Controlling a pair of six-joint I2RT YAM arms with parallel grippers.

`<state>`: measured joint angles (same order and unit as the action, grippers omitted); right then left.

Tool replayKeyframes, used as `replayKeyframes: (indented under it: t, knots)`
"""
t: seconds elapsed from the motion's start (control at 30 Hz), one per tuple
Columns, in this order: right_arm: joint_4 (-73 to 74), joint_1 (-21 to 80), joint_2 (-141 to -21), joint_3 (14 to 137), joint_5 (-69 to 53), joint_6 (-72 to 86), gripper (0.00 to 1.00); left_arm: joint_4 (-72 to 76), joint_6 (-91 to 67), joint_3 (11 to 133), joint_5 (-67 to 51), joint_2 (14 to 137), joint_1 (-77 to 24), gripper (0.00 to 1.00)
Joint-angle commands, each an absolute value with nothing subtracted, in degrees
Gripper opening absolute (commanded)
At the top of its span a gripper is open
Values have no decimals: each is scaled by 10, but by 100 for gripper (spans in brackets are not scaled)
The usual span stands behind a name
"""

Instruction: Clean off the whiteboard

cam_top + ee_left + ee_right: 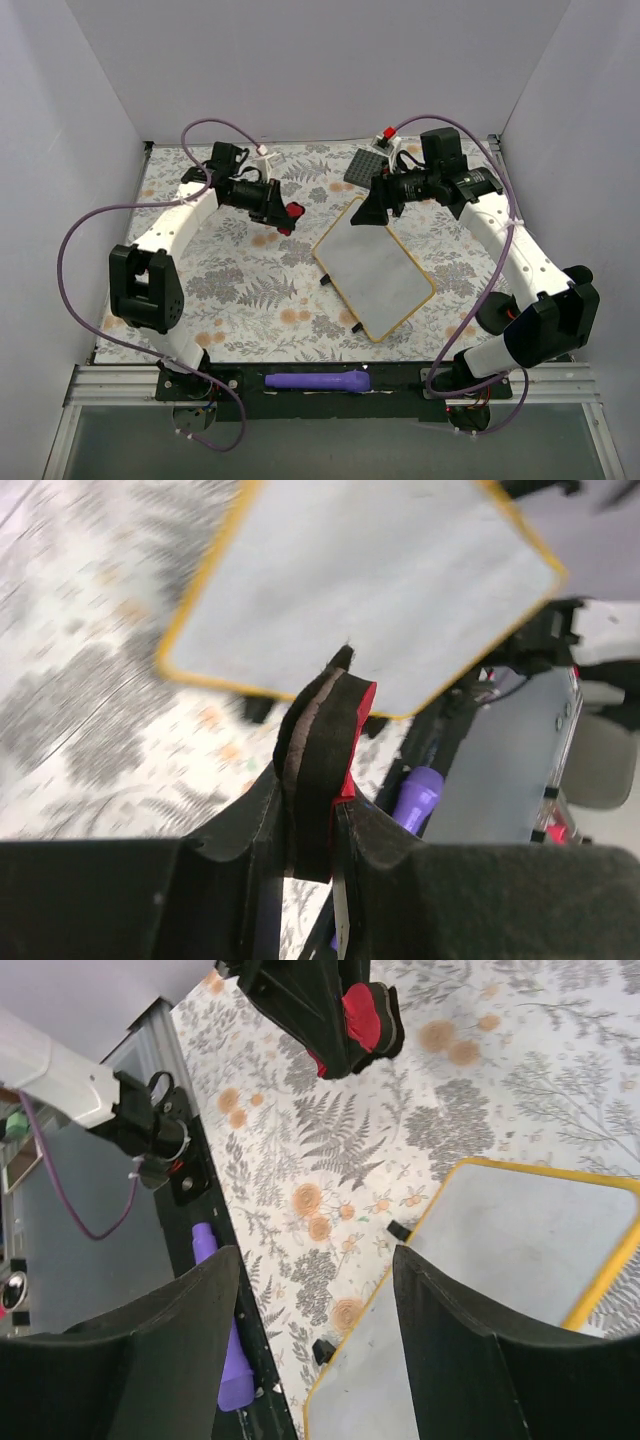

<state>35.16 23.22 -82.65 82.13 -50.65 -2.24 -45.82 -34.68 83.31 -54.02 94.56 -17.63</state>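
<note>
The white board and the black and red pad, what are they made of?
Flat white board with tan rim: smooth, even sheet, probably coated; rim looks wooden. Black and red pad: fuzzy dark edge suggests felt, on a red back, perhaps plastic.

Left arm (pixel 165 225) bends up from its base, elbow pushed out to the left, forearm angling inward. The left gripper (pixel 283 217) points right, jaws clamped tight on a red and black eraser (pixel 322 750). Over on the other side, the right arm (pixel 520 260) mirrors it, elbow wide right. The right gripper (pixel 367 212) faces left, jaws spread apart, nothing between them.
</note>
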Motion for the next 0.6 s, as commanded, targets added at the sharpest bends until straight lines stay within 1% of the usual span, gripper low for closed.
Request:
replayKeyframes:
  t: [0.0, 0.03, 0.1, 0.23, 0.3, 0.37, 0.4, 0.43, 0.47, 0.53, 0.57]
  knots:
    - [367, 219, -838, 867, -468, -27, 70, -541, -276, 799, -504, 1019, -120, 2]
    - [369, 219, -841, 869, -466, -29, 70, -549, -271, 798, -474, 1034, -117, 3]
    - [377, 219, -841, 872, -464, -35, 70, -556, -270, 786, -457, 1061, -107, 7]
    - [387, 218, -838, 868, -451, -45, 70, -493, -301, 759, -389, 1087, -99, 7]
    - [389, 216, -838, 866, -448, -47, 71, -476, -306, 765, -342, 1102, -98, 10]
    - [395, 214, -838, 861, -446, -46, 71, -481, -310, 774, -303, 1131, -99, 19]
    - [395, 212, -838, 860, -446, -47, 71, -484, -309, 780, -295, 1137, -98, 25]
    - [396, 211, -839, 860, -445, -48, 71, -484, -309, 780, -287, 1137, -98, 37]
    - [398, 209, -838, 860, -443, -51, 71, -477, -310, 779, -284, 1126, -98, 44]
    - [400, 202, -840, 862, -439, -54, 71, -477, -305, 778, -283, 1113, -98, 53]
    - [403, 200, -842, 864, -439, -54, 71, -480, -305, 781, -280, 1107, -98, 61]
